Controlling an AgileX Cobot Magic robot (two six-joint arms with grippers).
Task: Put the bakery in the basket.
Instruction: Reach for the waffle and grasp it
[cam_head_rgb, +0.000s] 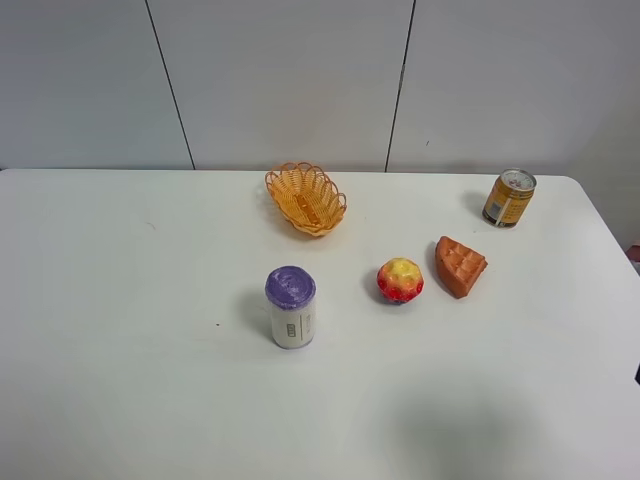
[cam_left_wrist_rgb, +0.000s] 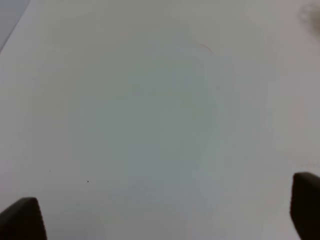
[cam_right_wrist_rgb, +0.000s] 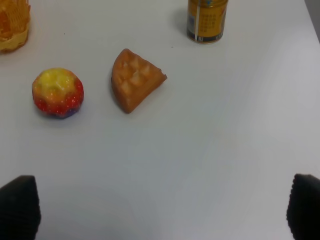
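The bakery (cam_head_rgb: 460, 266) lies just beside the fruit (cam_head_rgb: 400, 280) and looks light and hard, so I think pinch its two flat sides; left fingers (cam_left_wrist_rgb: 20, 222) and right fingers (cam_right_wrist_rgb: 20, 207) are both wide apart.

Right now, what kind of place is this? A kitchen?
Probably a robot test room, not a kitchen: a white table, plain wall panels, and toys set out, like the bakery and the basket.

Clipped, blurry bits
Frame edge cuts basket (cam_right_wrist_rgb: 11, 25) and yellow can (cam_right_wrist_rgb: 206, 20), can label unreadable; left gripper (cam_left_wrist_rgb: 162, 217) and right gripper (cam_right_wrist_rgb: 162, 212) show only tip corners; left view blurred.
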